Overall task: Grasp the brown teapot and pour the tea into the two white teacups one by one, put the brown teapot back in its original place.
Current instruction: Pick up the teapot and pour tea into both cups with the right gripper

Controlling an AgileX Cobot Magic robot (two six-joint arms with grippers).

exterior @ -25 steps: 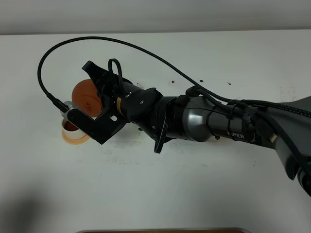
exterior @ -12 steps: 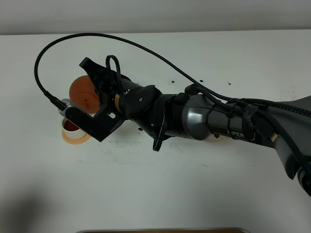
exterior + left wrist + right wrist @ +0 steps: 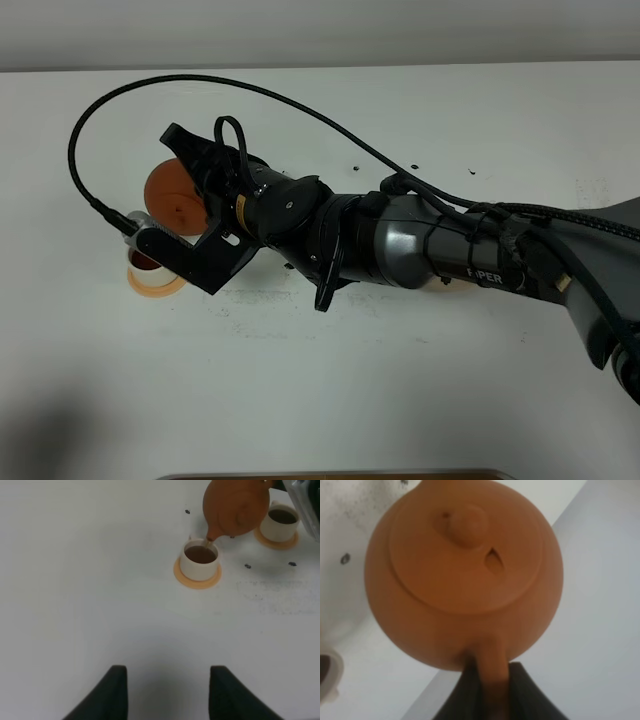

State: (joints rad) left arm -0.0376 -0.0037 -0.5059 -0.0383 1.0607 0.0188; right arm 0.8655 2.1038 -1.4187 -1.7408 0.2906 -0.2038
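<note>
My right gripper (image 3: pixel 205 195) reaches across to the left and is shut on the loop handle of the brown teapot (image 3: pixel 170 190). The right wrist view shows the teapot (image 3: pixel 465 565) lid-on, its handle between the fingers (image 3: pixel 520 695). In the left wrist view the teapot (image 3: pixel 237 507) is tilted, its spout just above a white teacup (image 3: pixel 200 560) holding dark tea on an orange coaster (image 3: pixel 197 582). This cup shows in the high view (image 3: pixel 150 265). The second teacup (image 3: pixel 280 522) also holds tea and is hidden under the arm in the high view. My left gripper (image 3: pixel 170 690) is open and empty, well short of the cups.
The right arm (image 3: pixel 420 245) and its black cable (image 3: pixel 90 130) span the white table. A pale sliver, perhaps the saucer (image 3: pixel 447 284), shows under the arm. Black specks and a smudge (image 3: pixel 270 595) mark the table beside the cups. A wooden edge (image 3: pixel 330 474) lies at the front.
The right gripper and teapot have risen slightly and tilted a little more over the cup. The cups have not moved.
</note>
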